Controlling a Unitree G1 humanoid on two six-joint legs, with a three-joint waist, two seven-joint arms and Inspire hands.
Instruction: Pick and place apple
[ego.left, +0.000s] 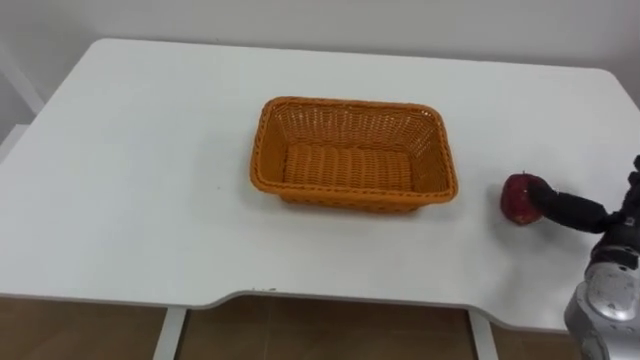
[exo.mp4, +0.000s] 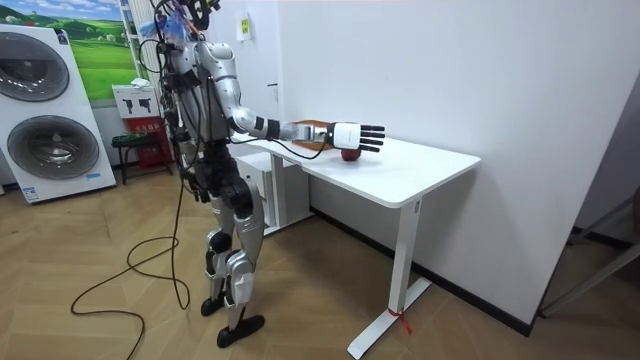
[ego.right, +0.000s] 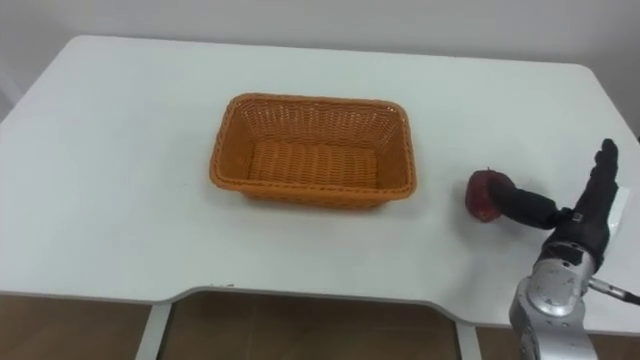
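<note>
One hand is over the table: the right hand reaches in from about four o'clock in the eye views, with the forearm rising from the lower right corner. Its fingers are straight and held together, pointing away from the robot and the hand is open and empty. The thumb stretches out toward nine o'clock, and its tip is above the apple.

The red apple sits upright on the white table, at three o'clock from the orange wicker basket and apart from it. The basket lies near the middle of the tabletop.

In the room view the robot stands upright at the table's long edge, its arm held out level over the top. It stands on a wooden floor beside a white wall, with two washing machines behind it at the room view's left.
</note>
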